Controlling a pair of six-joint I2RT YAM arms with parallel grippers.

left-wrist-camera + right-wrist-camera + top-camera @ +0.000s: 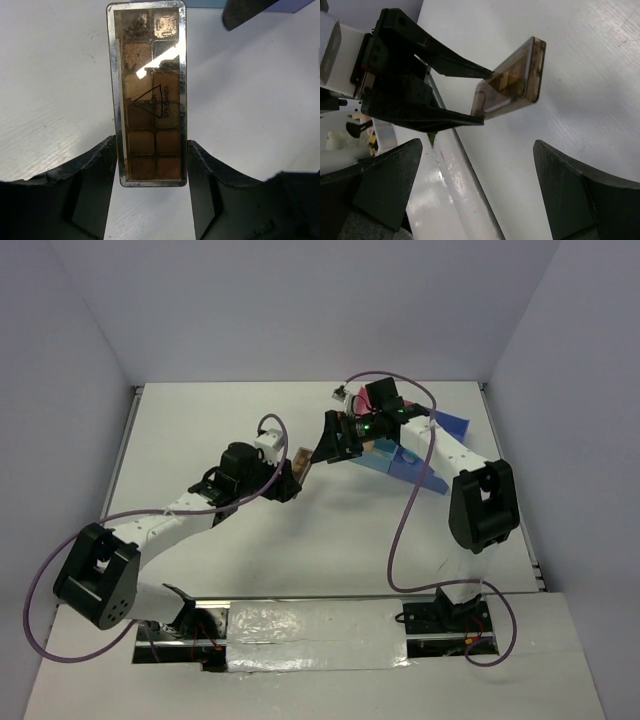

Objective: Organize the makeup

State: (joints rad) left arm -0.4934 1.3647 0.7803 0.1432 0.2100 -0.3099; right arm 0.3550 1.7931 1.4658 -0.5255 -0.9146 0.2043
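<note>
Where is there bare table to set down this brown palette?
The table is bare left of the left gripper holding the brown palette, up to the far-left corner, and across the near middle. Crowded: far right, around the tray and right gripper.

The brown palette (151, 95) has a glossy clear lid (scuffed metallic rim).

The top camera looks down from above the near edge over the whole table (250, 540). Both wrist cameras share the brown palette (150, 100) up close, the left one facing far and rightward, the right one facing left.
</note>
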